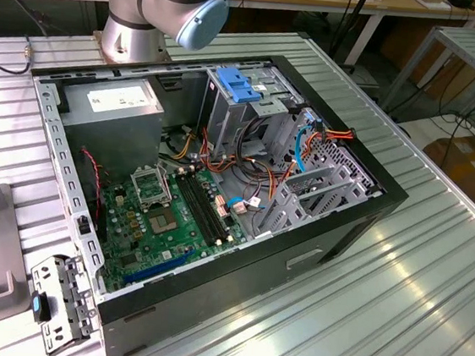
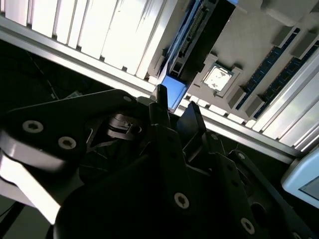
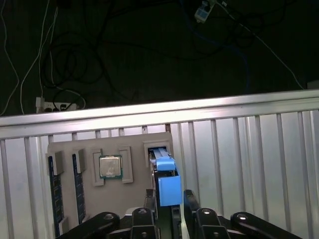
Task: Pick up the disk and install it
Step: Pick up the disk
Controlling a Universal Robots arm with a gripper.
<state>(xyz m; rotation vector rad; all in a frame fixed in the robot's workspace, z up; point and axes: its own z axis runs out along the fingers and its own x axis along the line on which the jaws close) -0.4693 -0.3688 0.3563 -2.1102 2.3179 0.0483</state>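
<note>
The disk (image 3: pixel 168 191) stands on edge in a slot of a grey parts tray (image 3: pixel 75 147), its bright blue carrier end pointing up at the camera. My gripper (image 3: pixel 169 198) hangs right over that end, one dark finger on each side, with thin gaps beside the blue plastic. In the second wrist view the blue end of the disk (image 2: pixel 174 89) shows just past the two fingertips of the gripper (image 2: pixel 176 102), which is open. The open computer case (image 1: pixel 221 176) lies on the ribbed metal table (image 1: pixel 398 271) in the exterior view.
The tray also carries a processor chip (image 3: pixel 110 166) and memory sticks (image 3: pixel 55 184). Inside the case are a green motherboard (image 1: pixel 165 221), a drive cage with a blue latch (image 1: pixel 234 84) and loose cables. A metal bracket (image 1: pixel 59 299) lies beside the case; cables (image 3: pixel 75 59) trail on the dark floor.
</note>
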